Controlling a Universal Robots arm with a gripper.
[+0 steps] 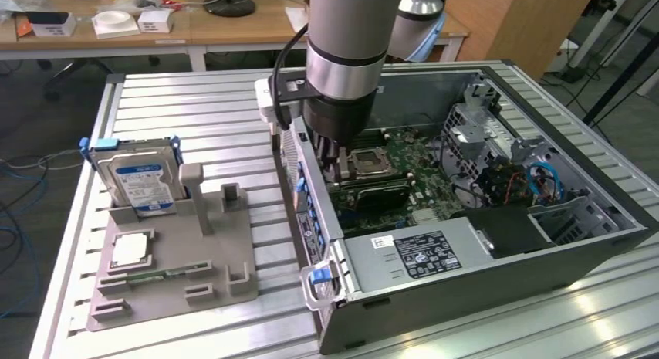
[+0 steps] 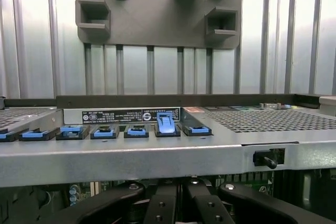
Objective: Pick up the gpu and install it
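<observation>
The gripper [image 1: 332, 167] reaches down inside the open grey metal computer case [image 1: 576, 255], fingers [image 2: 160, 208] drawn together. Just below them, the gpu [image 1: 373, 191], a flat dark card, sits on the green motherboard [image 1: 412, 189]. A ribbed aluminium table [image 1: 185, 93] carries a grey plastic holder [image 1: 170, 286].

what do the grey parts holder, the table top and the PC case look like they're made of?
Grey parts holder: likely plastic, perhaps printed; matte, uniform grey, chunky moulded slots.
Table top: looks like ribbed aluminium; silvery satin sheen, long parallel grooves.
PC case: seemingly sheet steel; dark matte painted outer wall, bare grey panel with punched perforations in the wrist view. Blue latch tabs look like plastic.
</observation>
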